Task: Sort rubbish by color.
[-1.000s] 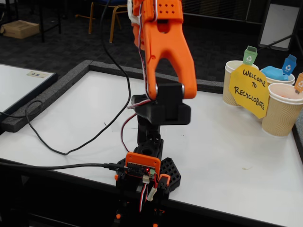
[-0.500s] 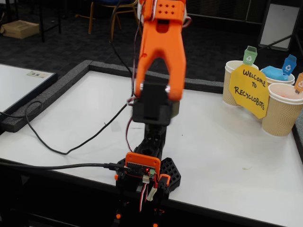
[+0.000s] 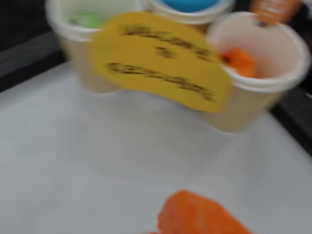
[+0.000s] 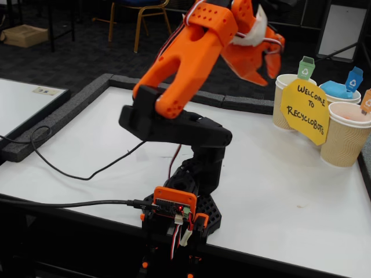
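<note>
The orange arm leans up and to the right from its black base at the near edge of the white table, and its gripper hangs in the air just left of the paper cups. In the fixed view the fingers point down with nothing between them, but the angle is poor, so I cannot tell for sure whether they are released or clenched. In the wrist view only a blurred orange finger shows at the bottom edge.

The yellow sign is the landmark: it leans against the front of three beige ribbed cups at the far right of the table. In the wrist view, the cup behind the sign's left end holds the green paper lump, the cup behind its top holds the blue paper lump, and the cup at its right end holds the orange paper lump. In the fixed view the blue lump rises above its cup's rim, right of the sign's top. Small flags stand on the cups: green, blue and orange.

A black cable trails across the table, well left of the sign.
</note>
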{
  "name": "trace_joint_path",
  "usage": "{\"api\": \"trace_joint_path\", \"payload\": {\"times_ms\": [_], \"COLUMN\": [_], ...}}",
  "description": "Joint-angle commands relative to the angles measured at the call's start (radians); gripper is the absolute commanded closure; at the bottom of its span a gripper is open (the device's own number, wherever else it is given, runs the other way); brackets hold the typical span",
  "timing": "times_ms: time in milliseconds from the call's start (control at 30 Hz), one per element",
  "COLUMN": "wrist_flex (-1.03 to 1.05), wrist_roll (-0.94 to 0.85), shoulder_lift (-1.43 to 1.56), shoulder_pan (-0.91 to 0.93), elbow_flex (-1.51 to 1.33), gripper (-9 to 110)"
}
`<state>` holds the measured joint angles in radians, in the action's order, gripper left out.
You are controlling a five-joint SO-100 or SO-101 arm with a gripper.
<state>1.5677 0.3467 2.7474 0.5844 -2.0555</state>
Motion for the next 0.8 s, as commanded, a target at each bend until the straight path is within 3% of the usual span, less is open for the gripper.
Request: {"api": "trace_joint_path", "payload": {"times_ms": [0,767], "wrist_flex": [-0.002,-0.097], "wrist_roll": [0.005,-0.005], "shoulder_lift": [-0.008,-0.006], "shoulder_pan": [0.104,0.666], "elbow_flex": [0.017,-0.003], "gripper": [101,101]}}
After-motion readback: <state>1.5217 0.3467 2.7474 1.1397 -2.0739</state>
